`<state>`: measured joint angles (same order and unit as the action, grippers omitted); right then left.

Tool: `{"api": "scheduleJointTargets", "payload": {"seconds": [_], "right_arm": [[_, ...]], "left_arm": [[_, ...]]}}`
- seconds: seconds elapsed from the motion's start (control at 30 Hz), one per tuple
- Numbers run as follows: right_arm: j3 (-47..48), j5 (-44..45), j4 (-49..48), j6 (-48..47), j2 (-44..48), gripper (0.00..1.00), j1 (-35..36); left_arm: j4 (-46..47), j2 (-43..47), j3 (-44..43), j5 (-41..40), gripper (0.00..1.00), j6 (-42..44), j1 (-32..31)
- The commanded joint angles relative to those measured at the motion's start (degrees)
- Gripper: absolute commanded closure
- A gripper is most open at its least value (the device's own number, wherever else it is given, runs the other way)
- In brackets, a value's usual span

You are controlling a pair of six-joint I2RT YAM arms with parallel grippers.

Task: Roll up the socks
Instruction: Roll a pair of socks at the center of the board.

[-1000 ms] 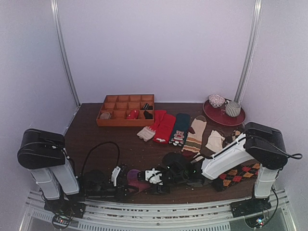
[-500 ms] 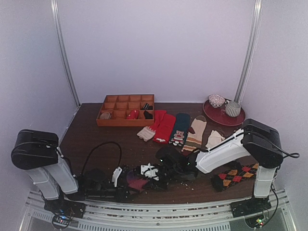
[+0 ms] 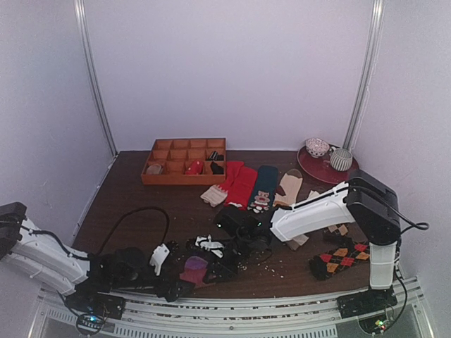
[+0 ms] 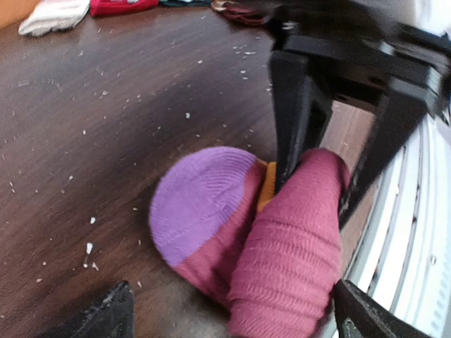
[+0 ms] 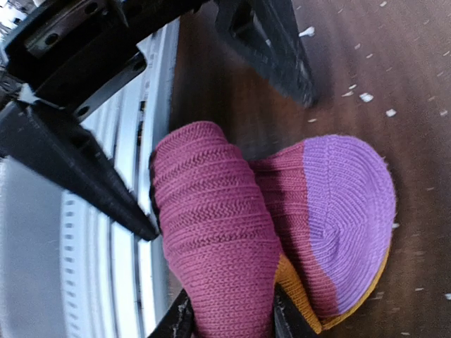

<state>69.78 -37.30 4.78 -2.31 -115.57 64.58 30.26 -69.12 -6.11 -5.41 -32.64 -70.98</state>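
A maroon sock [image 3: 194,270] with a purple toe and orange heel lies part-rolled near the table's front edge. In the right wrist view my right gripper [image 5: 229,320] is part open around the sock's rolled maroon cuff [image 5: 215,239], one finger on each side. The purple toe [image 5: 345,211] lies flat on the wood beside it. My left gripper [image 4: 232,317] is wide open, its fingertips [image 4: 106,317] on either side of the sock [image 4: 282,260] without touching it. From above, the left gripper [image 3: 180,278] sits just left of the sock and the right gripper [image 3: 211,259] just right of it.
Several flat socks lie mid-table: a red pair [image 3: 239,184], a dark teal one [image 3: 265,184], a striped cream one [image 3: 289,186], and an argyle one [image 3: 342,257] at the front right. An orange divided tray [image 3: 184,160] and a red plate [image 3: 328,169] with cups stand at the back. The metal rail [image 3: 232,310] runs right in front of the sock.
My left gripper has opened and let go of the sock, and its arm has swung back to the left. The right gripper has shifted left and partly closed around the rolled cuff.
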Motion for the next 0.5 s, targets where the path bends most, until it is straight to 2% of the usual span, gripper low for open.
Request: {"api": "scheduleJointTargets", "payload": {"seconds": [0.0,0.1,0.2,0.37,0.47], "right_arm": [[-0.6,-5.0,18.1,5.6,-6.6,0.69,-0.4],[1.1,-4.3,20.9,5.6,-8.6,0.69,-0.9],[1.9,-4.1,21.4,6.3,-9.7,0.70,-1.4],[2.5,-3.3,21.4,6.8,-11.0,0.70,-2.0],[2.7,-3.3,21.5,7.0,-11.4,0.70,-2.2]], "left_arm": [[8.0,4.3,4.4,-9.6,0.07,10.1,-3.3],[15.5,5.2,5.8,-8.2,0.15,16.7,-3.6],[19.6,3.7,5.3,-3.4,0.17,21.6,-3.6],[24.0,-3.5,3.1,2.5,0.17,23.9,-3.6],[27.1,-9.1,2.1,3.9,0.24,23.7,-3.6]]}}
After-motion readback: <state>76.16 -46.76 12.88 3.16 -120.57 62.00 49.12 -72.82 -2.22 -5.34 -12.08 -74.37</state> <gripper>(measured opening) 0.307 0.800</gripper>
